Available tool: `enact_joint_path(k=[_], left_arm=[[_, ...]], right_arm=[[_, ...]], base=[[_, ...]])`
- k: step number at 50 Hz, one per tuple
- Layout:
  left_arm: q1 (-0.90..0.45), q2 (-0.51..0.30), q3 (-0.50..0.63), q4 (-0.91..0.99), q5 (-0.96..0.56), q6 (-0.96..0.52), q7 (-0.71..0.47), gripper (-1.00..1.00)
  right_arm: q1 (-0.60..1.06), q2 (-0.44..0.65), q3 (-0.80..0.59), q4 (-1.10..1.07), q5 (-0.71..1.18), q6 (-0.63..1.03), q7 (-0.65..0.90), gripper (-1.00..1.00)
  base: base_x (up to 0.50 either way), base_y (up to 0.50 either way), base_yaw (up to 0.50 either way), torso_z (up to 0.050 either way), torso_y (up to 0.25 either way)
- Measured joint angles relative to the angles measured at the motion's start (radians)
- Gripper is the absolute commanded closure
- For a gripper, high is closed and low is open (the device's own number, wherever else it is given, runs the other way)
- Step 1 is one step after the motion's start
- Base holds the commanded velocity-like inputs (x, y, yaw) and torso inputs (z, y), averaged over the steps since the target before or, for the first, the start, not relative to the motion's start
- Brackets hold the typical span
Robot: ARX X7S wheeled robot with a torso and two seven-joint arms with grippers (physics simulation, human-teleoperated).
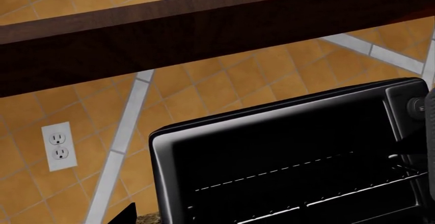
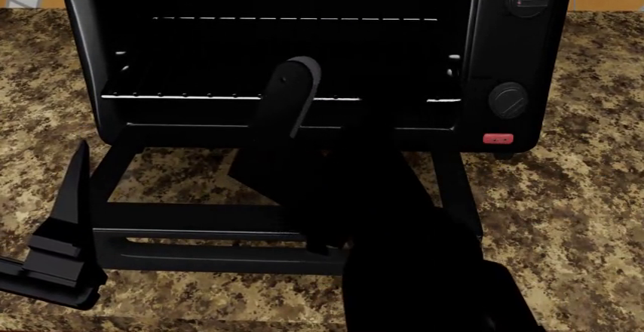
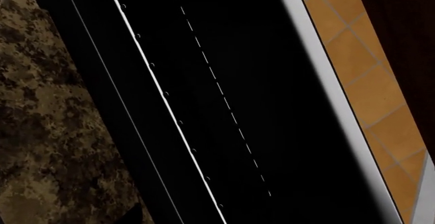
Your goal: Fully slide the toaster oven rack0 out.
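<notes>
Two black robot arms show in the head view. The right gripper sits at the end of a long black arm that reaches up the middle of the view, and its rounded tip is right at the open front of the oven, touching or just over the silvery front bar of the rack. I cannot tell if its fingers are spread or pressed together, because all is black on black there. The left gripper hangs low at the left side, just beside the left edge of the dropped door, with one thin pointed finger standing up; I cannot tell if it is spread or pressed together either, and it holds nothing. The flat dark wire rack with thin silvery bars lies inside the black boxy toaster oven, its front bar near the mouth and its back bar deep inside. The black door frame lies flat and open on the brown speckled stone counter. Behind the oven there is an orange tiled wall with a white wall socket and a dark wooden shelf above.
</notes>
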Motion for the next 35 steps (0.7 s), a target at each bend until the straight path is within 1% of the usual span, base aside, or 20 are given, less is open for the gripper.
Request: enact_joint_path(k=[27, 35], left_arm=[[0.000, -0.023, 0.036, -0.014, 0.014, 0.013, -0.021, -1.00], [-0.008, -0.017, 0.031, -0.005, -0.006, 0.005, -0.019, -1.00]], right_arm=[[0.105, -0.101, -0.098, 0.317, -0.034, -0.165, -0.042, -1.00], [0.132, -0.135, -0.127, 0.407, -0.050, -0.217, -0.060, -1.00]], base=[[0.00, 0.00, 0.00, 0.000, 0.000], [0.00, 0.00, 0.00, 0.000, 0.000]])
